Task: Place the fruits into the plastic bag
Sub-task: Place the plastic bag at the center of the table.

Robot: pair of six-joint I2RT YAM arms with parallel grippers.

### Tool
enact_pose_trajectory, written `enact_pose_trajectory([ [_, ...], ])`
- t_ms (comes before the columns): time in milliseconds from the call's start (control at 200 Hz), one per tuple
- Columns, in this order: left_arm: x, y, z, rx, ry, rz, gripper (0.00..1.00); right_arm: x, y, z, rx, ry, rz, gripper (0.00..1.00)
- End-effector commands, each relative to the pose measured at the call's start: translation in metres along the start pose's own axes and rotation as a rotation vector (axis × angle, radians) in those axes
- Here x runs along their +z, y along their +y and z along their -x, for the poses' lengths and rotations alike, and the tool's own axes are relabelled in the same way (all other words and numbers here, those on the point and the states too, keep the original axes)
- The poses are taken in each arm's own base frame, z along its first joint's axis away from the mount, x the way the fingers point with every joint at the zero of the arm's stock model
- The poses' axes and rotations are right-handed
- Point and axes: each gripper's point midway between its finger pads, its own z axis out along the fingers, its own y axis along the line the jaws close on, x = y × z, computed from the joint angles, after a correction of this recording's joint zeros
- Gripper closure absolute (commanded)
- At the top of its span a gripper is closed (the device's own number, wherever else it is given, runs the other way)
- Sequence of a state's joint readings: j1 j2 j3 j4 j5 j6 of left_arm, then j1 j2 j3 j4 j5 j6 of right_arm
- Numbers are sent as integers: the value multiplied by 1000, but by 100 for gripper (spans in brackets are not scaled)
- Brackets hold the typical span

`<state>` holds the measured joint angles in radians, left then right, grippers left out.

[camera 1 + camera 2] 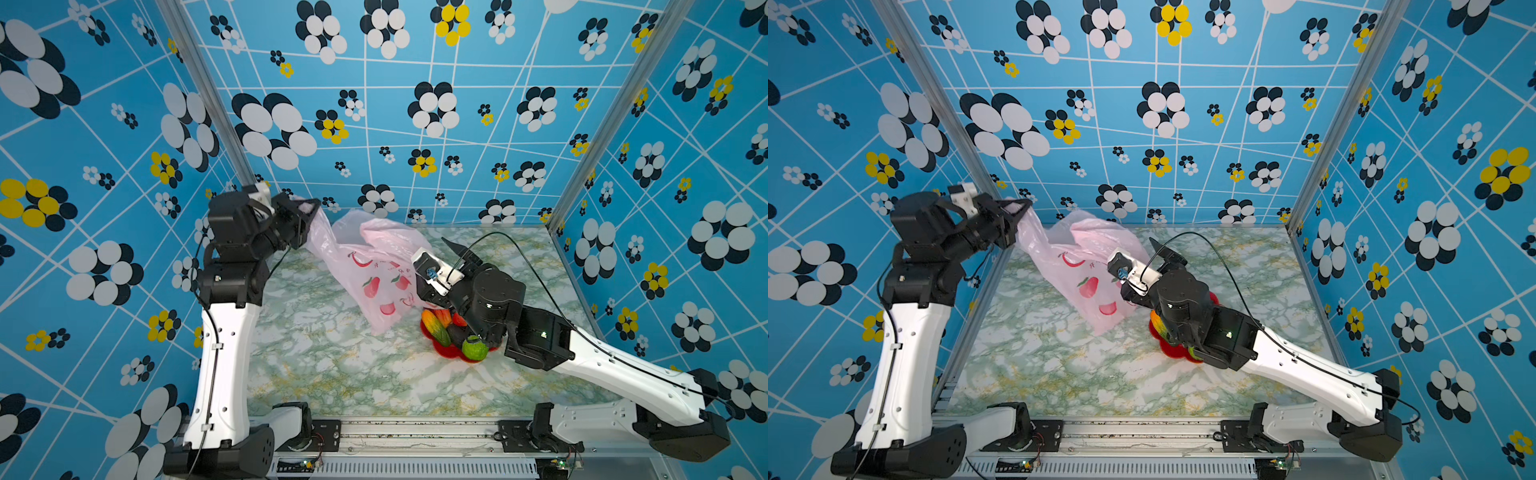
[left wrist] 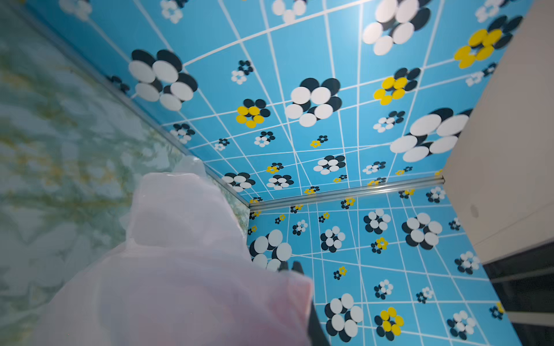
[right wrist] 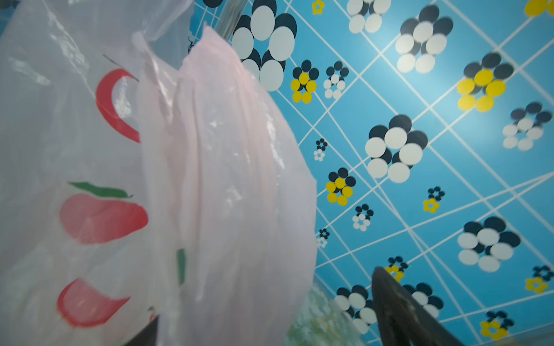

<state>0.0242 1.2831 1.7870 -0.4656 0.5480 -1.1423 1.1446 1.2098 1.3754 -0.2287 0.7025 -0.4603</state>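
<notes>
In both top views the left gripper (image 1: pixel 312 212) sits left of centre, jaws shut on a gathered edge of the bag (image 1: pixel 374 274). The bag hangs from there above the table (image 1: pixel 332 365) at mid-frame. The right gripper (image 1: pixel 434 266) is at the bag's right flank, jaws apart. The fruits (image 1: pixel 436 326) lie right of centre on the plate (image 1: pixel 446 354), partly under the right arm; none shows inside the bag. The fruits look smooth and glossy, the green ball (image 1: pixel 475 348) bumpy, the plate red and scalloped, the table marbled green and white.

I judge the step to be opening the bag's mouth. To do it well, hold the left clamp high and steady so the film stays taut. Then draw the right jaws clear without snagging a fold before going down for fruit.

In the left wrist view the bag (image 2: pixel 180 269) fills the lower left as a blurred, milky-pink sheet, thin enough to pass light. A dark finger (image 2: pixel 296 266) shows at its right border.

In the right wrist view the bag (image 3: pixel 227 167) covers the left half — crinkly, shiny, pleated in long soft folds, printed with red fruit shapes and green leaves. Two dark fingers (image 3: pixel 401 311) rise from the bottom edge, wide apart, and a fold hangs between them — pinched by neither, as far as I can tell.
</notes>
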Motion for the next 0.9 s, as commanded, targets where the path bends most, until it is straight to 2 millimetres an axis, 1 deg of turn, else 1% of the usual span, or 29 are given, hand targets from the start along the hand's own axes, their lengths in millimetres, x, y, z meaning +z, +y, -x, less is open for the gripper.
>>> enact_pose_trajectory([
  [0, 15, 9, -1, 148, 62, 77, 99, -24, -18, -38, 397, 143, -18, 11],
  [75, 37, 6, -6, 159, 139, 44, 99, -42, -25, -60, 587, 196, -31, 10],
  [135, 54, 5, -19, 183, 217, 28, 99, -56, -27, -71, 698, 223, -15, 10],
  [185, 66, 2, -37, 214, 296, 10, 98, -67, -30, -75, 757, 235, 5, 9],
  [195, 68, 3, -43, 219, 314, 13, 98, -69, -27, -73, 768, 238, 31, 10],
  [220, 73, 4, -54, 241, 351, 16, 98, -74, -27, -74, 789, 247, 50, 10],
  [255, 77, 7, -70, 282, 395, 24, 99, -82, -31, -73, 828, 256, 63, 9],
  [340, 80, 26, -108, 362, 498, 88, 99, -97, -37, -75, 896, 287, 83, 10],
  [385, 78, 37, -128, 410, 557, 118, 98, -105, -43, -82, 921, 326, 64, 10],
  [445, 70, 54, -155, 467, 633, 165, 99, -112, -46, -88, 925, 385, 56, 10],
  [485, 63, 63, -172, 492, 681, 176, 99, -114, -45, -91, 920, 434, 55, 9],
  [500, 61, 67, -178, 496, 697, 178, 99, -113, -42, -95, 909, 465, 58, 10],
  [515, 58, 67, -183, 501, 707, 171, 99, -115, -45, -90, 920, 465, 67, 10],
  [560, 52, 78, -197, 486, 735, 177, 99, -111, -37, -94, 901, 544, 90, 7],
  [580, 49, 78, -200, 475, 732, 169, 99, -109, -33, -96, 898, 580, 96, 5],
  [605, 47, 83, -204, 450, 735, 165, 99, -106, -29, -101, 887, 634, 99, 3],
  [655, 44, 87, -209, 398, 728, 144, 99, -98, -20, -106, 868, 712, 112, 1],
  [695, 41, 86, -211, 374, 720, 123, 99, -89, -11, -106, 848, 752, 134, 1],
  [775, 37, 81, -215, 352, 719, 98, 99, -68, 5, -92, 832, 760, 210, 1],
  [895, 31, 70, -210, 371, 702, 78, 99, -34, 20, -70, 772, 749, 268, 1],
])
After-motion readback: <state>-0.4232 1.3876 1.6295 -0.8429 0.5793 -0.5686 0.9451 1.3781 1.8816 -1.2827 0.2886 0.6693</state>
